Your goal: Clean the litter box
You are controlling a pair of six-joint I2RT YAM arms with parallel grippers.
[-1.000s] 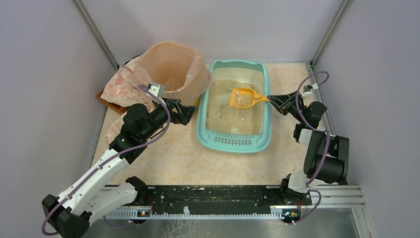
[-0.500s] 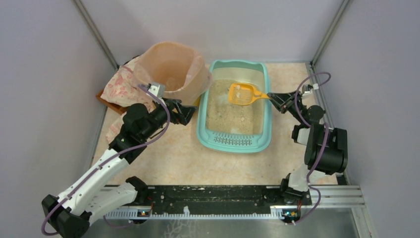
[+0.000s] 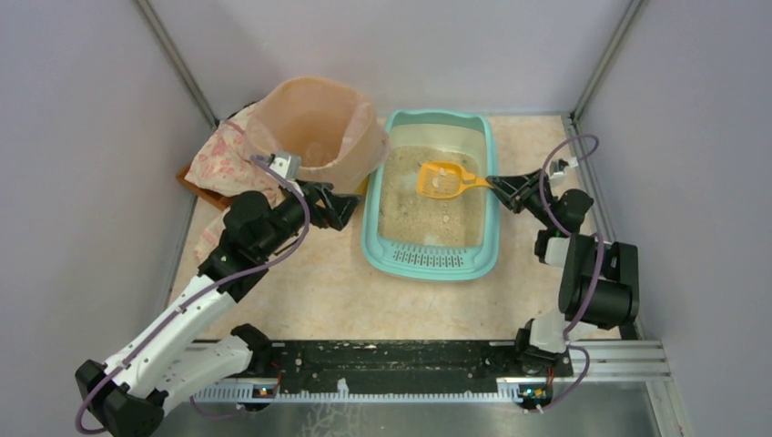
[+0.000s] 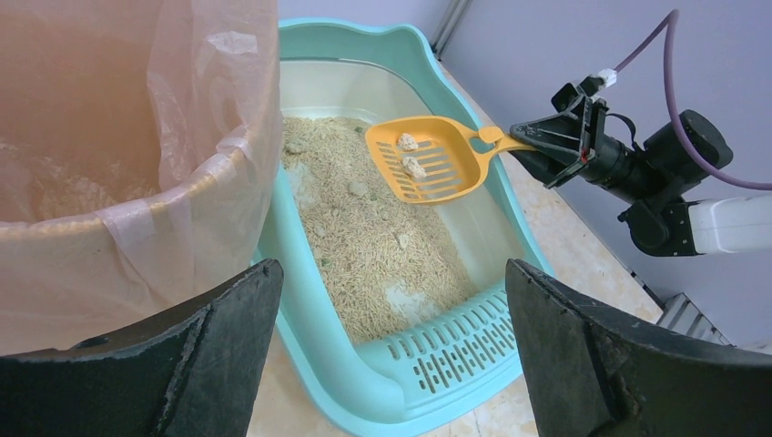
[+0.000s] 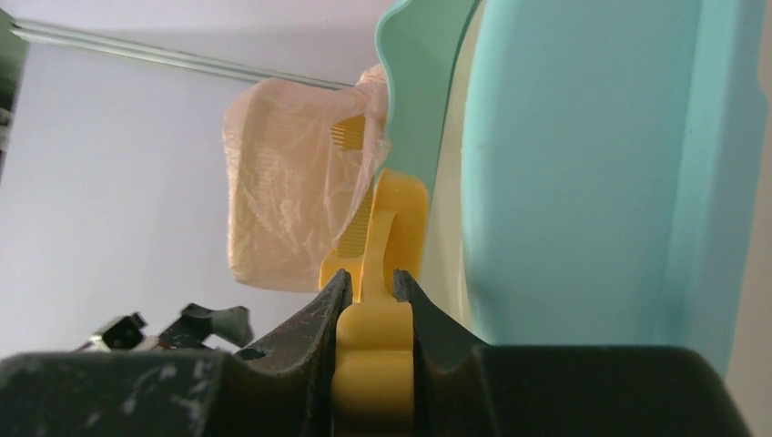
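Observation:
The teal litter box [image 3: 368, 238] lies mid-table, beige litter inside, slotted grille [image 3: 434, 259] at its near end; it also shows in the left wrist view [image 4: 319, 337]. My right gripper [image 3: 496, 184] is shut on the handle of a yellow slotted scoop [image 3: 441, 179], held over the litter with two pale clumps [image 4: 410, 155] in its bowl. In the right wrist view the jaws clamp the yellow handle [image 5: 373, 350]. My left gripper [image 3: 350, 206] is open and empty, between the bin and the box's left wall.
A round bin with a peach bag liner [image 3: 314, 127] stands left of the box, close to my left gripper. A floral cloth [image 3: 223, 155] lies left of it at the left wall. Grey walls enclose the table on three sides.
The scoop has swung slightly toward the box's far end and back, staying over the litter with the clumps in it. The right arm shifted a little. The left arm has not moved.

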